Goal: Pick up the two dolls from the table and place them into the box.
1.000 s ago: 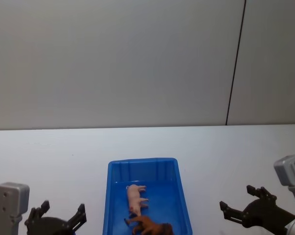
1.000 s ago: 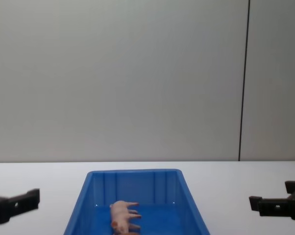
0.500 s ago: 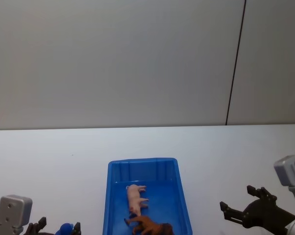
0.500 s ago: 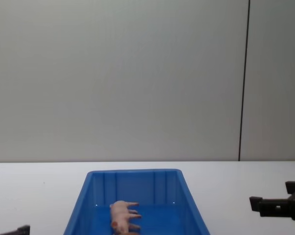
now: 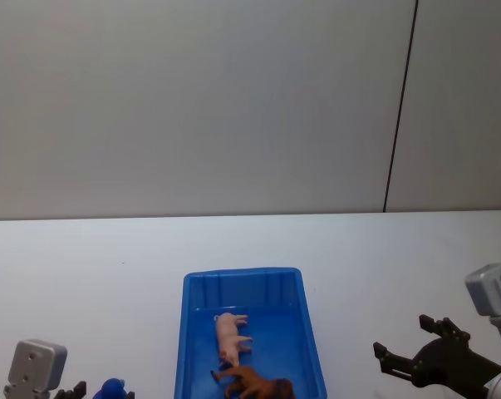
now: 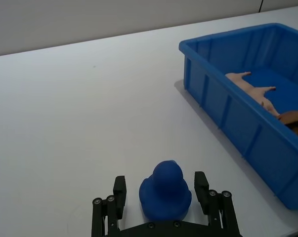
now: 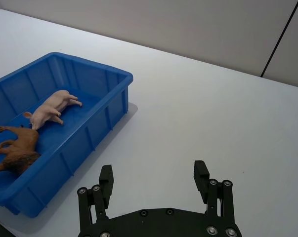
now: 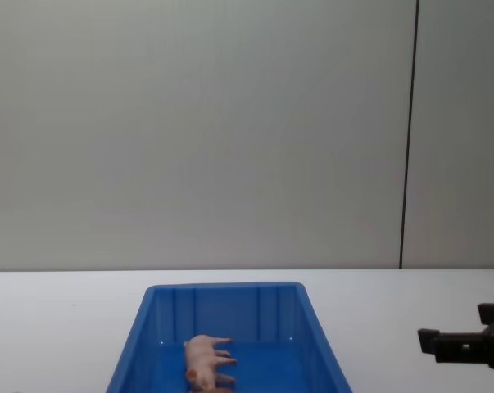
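Both dolls lie inside the blue box [image 5: 184, 332]: the pale pink pig [image 5: 230, 337] on its side, and the reddish-brown figure [image 5: 255, 386] just nearer to me. They also show in the right wrist view as pig [image 7: 52, 108] and brown figure [image 7: 14, 150], in the box [image 7: 98, 129]. My left gripper [image 6: 161, 181] hangs low over the white table [image 5: 84, 266] left of the box [image 6: 228, 116], open, its fingers on either side of a small blue duck-shaped toy [image 6: 165, 190]. My right gripper [image 7: 154, 178] is open and holds nothing, over the table right of the box.
The blue toy [image 5: 110, 389] sits at the head view's bottom edge beside the left wrist [image 5: 36, 366]. A plain grey wall with a dark vertical seam [image 5: 400, 108] stands behind the table. Bare white tabletop lies on both sides of the box [image 8: 230, 299].
My left gripper has sunk lower and back toward me, leaving the chest view, and the blue toy now shows between its fingers. The right arm and both dolls have not moved.
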`<state>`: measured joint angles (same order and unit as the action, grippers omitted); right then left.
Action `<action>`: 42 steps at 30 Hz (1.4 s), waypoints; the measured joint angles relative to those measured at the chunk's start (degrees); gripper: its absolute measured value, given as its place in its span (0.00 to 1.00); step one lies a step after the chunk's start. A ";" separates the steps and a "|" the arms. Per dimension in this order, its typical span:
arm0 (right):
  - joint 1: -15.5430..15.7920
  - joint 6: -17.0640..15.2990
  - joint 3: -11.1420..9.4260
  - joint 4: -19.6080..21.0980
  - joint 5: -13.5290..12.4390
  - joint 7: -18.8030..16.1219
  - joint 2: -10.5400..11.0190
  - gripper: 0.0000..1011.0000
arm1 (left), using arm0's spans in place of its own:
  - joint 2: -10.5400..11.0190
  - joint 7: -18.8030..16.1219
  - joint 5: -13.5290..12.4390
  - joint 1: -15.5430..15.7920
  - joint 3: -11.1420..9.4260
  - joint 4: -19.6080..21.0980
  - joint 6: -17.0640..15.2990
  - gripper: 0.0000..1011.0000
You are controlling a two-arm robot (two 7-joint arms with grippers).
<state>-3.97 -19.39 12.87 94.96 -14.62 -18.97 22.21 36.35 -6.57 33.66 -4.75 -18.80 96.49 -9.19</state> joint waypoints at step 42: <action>0.00 0.00 0.00 0.00 0.00 0.00 0.00 0.99 | -6.55 10.13 -10.48 9.47 -0.42 -0.44 -1.88 0.38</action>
<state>-3.97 -19.39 12.87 94.96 -14.62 -18.97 22.20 29.79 3.56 23.18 4.72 -19.22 96.05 -11.07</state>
